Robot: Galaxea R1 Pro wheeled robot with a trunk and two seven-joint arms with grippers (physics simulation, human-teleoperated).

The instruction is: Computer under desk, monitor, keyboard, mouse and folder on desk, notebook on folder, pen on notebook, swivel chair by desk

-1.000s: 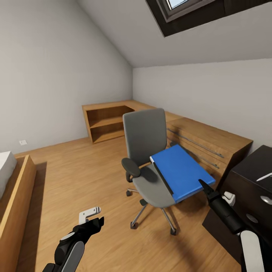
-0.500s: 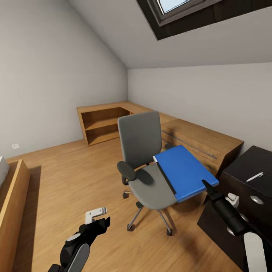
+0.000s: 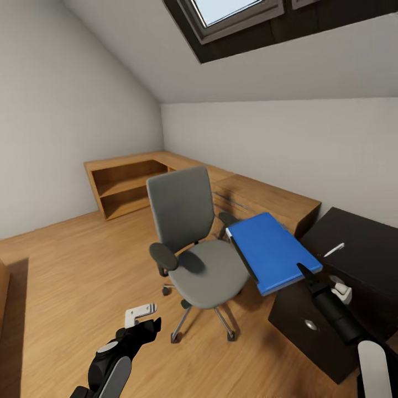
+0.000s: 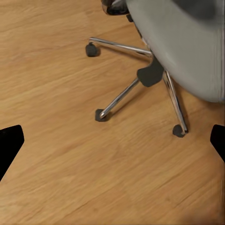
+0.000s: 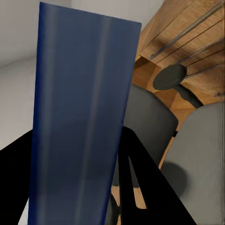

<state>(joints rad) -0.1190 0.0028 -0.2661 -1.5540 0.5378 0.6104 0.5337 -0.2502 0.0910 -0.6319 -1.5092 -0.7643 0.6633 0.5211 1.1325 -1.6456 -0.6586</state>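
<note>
Now folder (image 3: 271,251) in right hand (image 3: 305,275) — long axis away, tilted up.

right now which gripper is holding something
The right gripper: its jaws are clamped on the blue folder, lifted beside the chair. The left gripper is open and empty over the floor.

The swivel chair (image 3: 194,243) stands on the floor (image 3: 72,276) in front of the low dresser (image 3: 260,202) that runs along the far wall. The folder (image 3: 272,251) is held above the chair's right side, between chair and desk (image 3: 354,249). The pen (image 3: 334,250) lies on the desk's top, near its front edge.
</note>
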